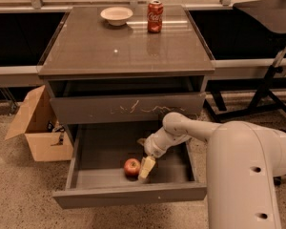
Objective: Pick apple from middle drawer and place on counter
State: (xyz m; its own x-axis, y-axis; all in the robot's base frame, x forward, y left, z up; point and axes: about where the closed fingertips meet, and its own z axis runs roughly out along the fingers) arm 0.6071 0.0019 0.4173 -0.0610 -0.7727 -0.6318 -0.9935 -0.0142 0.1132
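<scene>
The apple (131,167), small and red, lies on the floor of the open middle drawer (128,194), near its front. My gripper (144,154) is down inside the drawer, just right of the apple. It is open, and the cream lower fingertip (147,167) stands right beside the apple. The other fingertip (141,140) is farther back. The apple is not between them. The counter (124,46) is the glossy grey-brown top of the cabinet above.
A white bowl (116,15) and a red cola can (155,16) stand at the back of the counter. The scratched drawer front (128,109) above is closed. A cardboard box (38,128) sits on the floor to the left. A black stand (267,80) is on the right.
</scene>
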